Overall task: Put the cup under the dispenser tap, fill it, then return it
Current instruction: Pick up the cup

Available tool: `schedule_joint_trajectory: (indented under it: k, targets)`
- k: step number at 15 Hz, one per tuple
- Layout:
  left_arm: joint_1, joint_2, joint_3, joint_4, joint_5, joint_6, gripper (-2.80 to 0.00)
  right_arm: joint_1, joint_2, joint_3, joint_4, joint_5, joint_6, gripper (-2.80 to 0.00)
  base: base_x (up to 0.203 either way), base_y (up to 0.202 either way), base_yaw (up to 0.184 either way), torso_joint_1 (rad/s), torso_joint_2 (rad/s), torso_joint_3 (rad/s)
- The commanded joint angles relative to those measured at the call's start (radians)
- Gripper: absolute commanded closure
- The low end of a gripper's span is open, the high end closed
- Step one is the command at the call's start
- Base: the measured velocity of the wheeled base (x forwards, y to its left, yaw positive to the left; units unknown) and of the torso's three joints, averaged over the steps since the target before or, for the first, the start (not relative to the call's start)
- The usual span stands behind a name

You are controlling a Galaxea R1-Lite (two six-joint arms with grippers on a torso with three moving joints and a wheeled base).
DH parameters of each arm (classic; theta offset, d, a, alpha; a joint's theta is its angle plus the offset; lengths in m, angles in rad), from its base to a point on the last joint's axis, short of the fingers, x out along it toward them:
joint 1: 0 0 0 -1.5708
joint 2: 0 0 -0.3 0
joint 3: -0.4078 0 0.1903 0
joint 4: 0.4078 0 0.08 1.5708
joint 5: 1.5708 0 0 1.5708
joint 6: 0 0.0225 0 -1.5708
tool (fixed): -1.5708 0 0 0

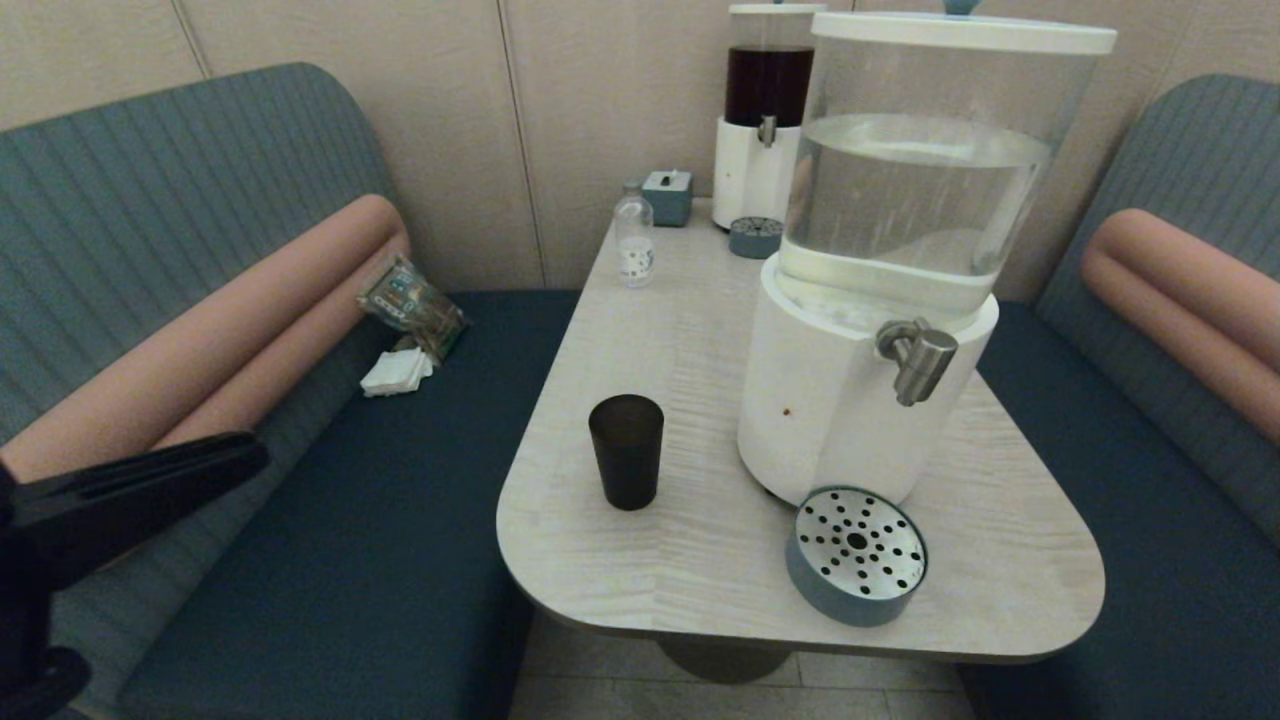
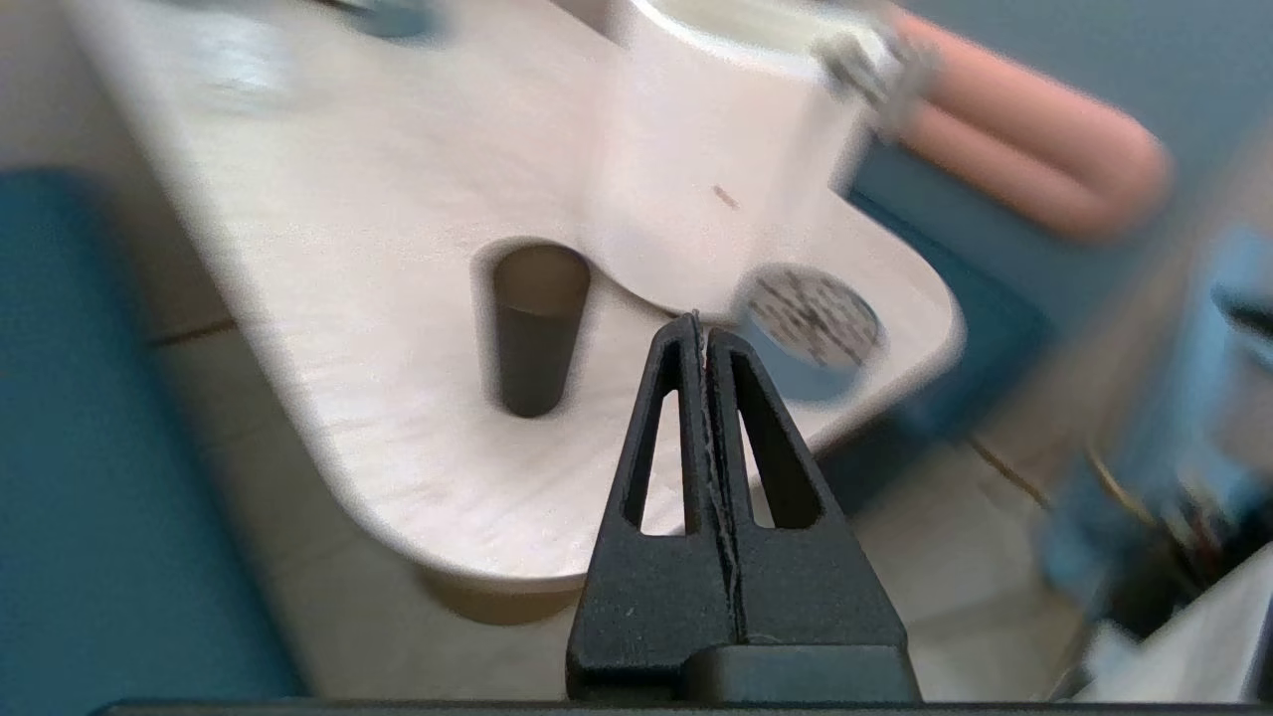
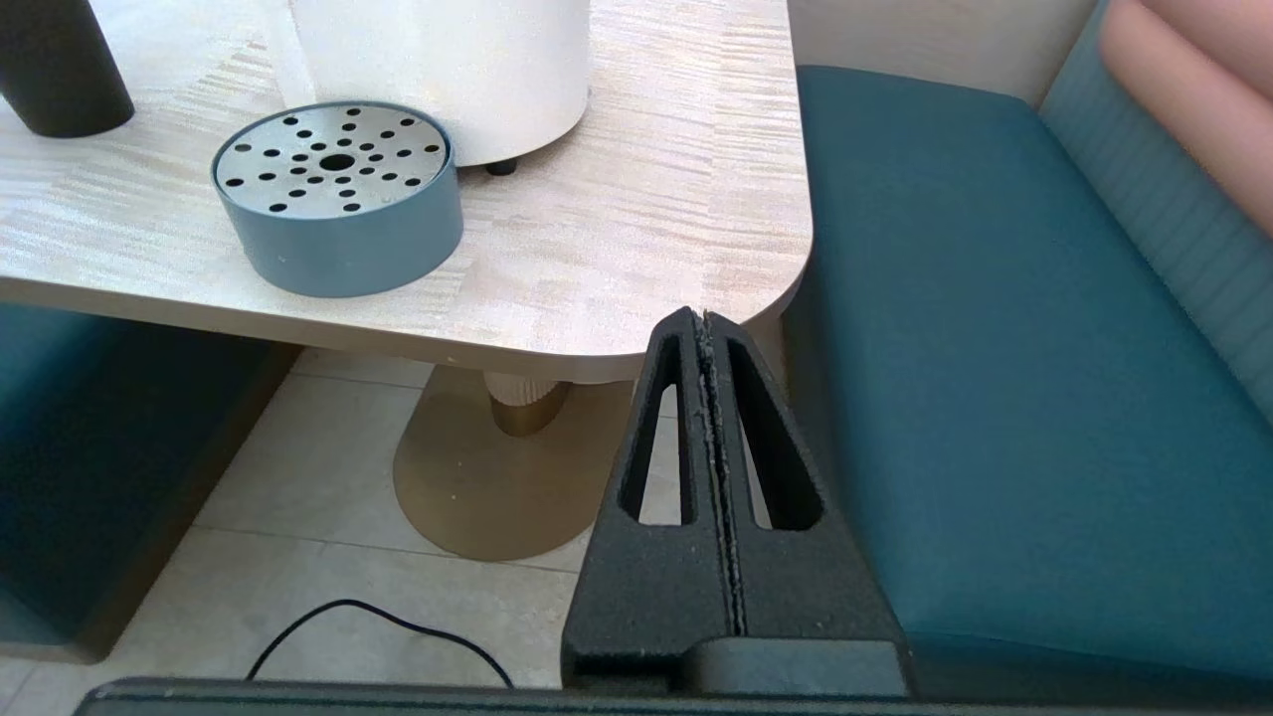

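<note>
Cup (image 1: 626, 451) standing upright at frame centre on the table (image 1: 700, 560), left of the dispenser tap (image 1: 918, 358), well apart from left gripper (image 2: 704, 333) at lower left; both grippers' fingers pressing together, empty; right gripper (image 3: 704, 323) hanging beside the table's corner; no legible writing

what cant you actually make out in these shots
- Cup contents: head view shows only its dark rim; right wrist view crops it at the edge.
- Bottle label: too small in head view.
- Left gripper: shut; motion blur smears the table beyond.
- Right gripper: shut, absent from head view.

Pale wood table (image 1: 700, 330) carries cup (image 1: 626, 451), two dispensers (image 1: 850, 400), drip trays (image 1: 856, 555), bottle (image 1: 634, 236).
</note>
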Motion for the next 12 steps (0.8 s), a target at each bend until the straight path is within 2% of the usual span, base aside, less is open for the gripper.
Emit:
schedule_joint_trajectory:
  k: [1, 2, 5, 6, 7, 9, 12]
  targets:
    - [0.001, 0.217, 0.059, -0.203, -0.078, 0.011, -0.84, 0.0, 0.001, 0.014, -0.001, -0.001, -0.004, 0.0, 0.0, 0.0, 0.0, 0.0, 0.0, 0.0]
    - [0.002, 0.297, 0.093, -0.325, -0.101, 0.025, -2.8, 0.0, 0.001, 0.014, -0.001, -0.001, -0.004, 0.0, 0.0, 0.0, 0.0, 0.0, 0.0, 0.0]
    - [0.003, 0.567, 0.165, -0.741, -0.138, 0.059, -2.8, 0.0, 0.001, 0.014, -0.001, -0.001, -0.004, 0.0, 0.0, 0.0, 0.0, 0.0, 0.0, 0.0]
    - [0.004, 0.658, 0.178, -0.841, -0.145, 0.078, -2.8, 0.0, 0.001, 0.014, 0.001, 0.003, -0.004, 0.0, 0.0, 0.0, 0.0, 0.0, 0.0, 0.0]
    - [0.009, 0.739, 0.19, -0.915, -0.16, 0.131, -2.8, 0.0, 0.001, 0.014, 0.001, 0.0, -0.004, 0.0, 0.0, 0.0, 0.0, 0.0, 0.0, 0.0]
    - [0.021, 0.857, 0.189, -0.997, -0.202, 0.217, -2.8, 0.0, 0.001, 0.014, -0.001, 0.0, -0.004, 0.0, 0.0, 0.0, 0.0, 0.0, 0.0, 0.0]
    - [0.06, 0.988, 0.079, -1.026, -0.258, 0.264, -2.8, 0.0, 0.001, 0.014, -0.001, 0.003, -0.01, 0.0, 0.0, 0.0, 0.0, 0.0, 0.0, 0.0]
